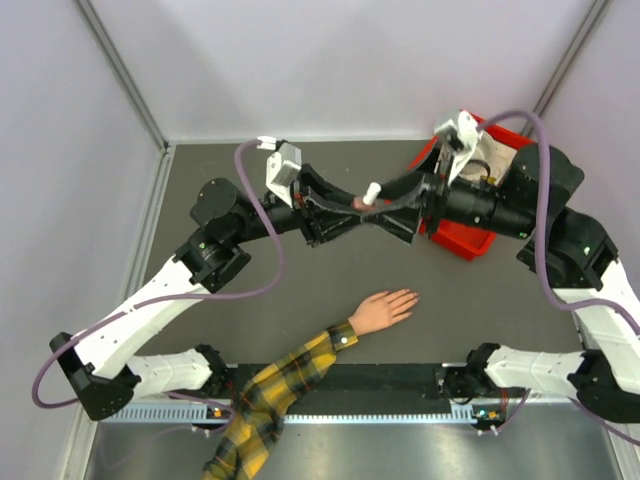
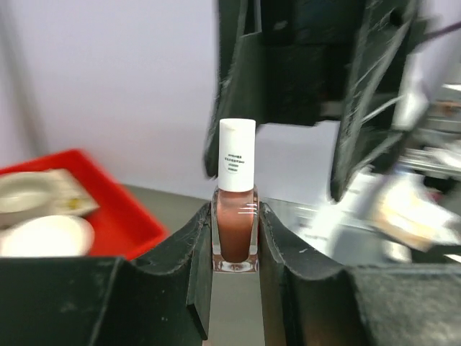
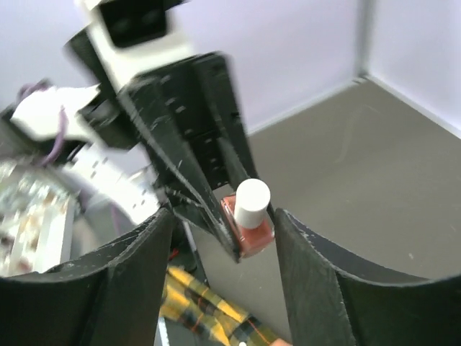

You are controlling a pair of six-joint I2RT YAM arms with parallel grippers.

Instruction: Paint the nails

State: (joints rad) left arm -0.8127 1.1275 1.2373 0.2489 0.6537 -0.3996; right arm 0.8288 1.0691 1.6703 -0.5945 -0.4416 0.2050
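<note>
My left gripper (image 1: pixel 352 207) is shut on a small nail-polish bottle (image 2: pixel 236 225) of brown-red polish with a white cap (image 1: pixel 371 191), held in the air above the mat. The bottle also shows in the right wrist view (image 3: pixel 248 216). My right gripper (image 1: pixel 385 205) is open, its fingers (image 3: pixel 317 281) wide apart on either side of the white cap (image 3: pixel 252 202), not touching it. The peach mannequin hand (image 1: pixel 382 309) with a yellow plaid sleeve (image 1: pixel 275 392) lies palm down near the front of the mat. Its nails are too small to make out.
A red tray (image 1: pixel 466 236) with pale round things in it stands at the back right, partly under my right arm; it also shows in the left wrist view (image 2: pixel 108 209). Grey walls close the back and the sides. The dark mat (image 1: pixel 300 300) lies bare around the hand.
</note>
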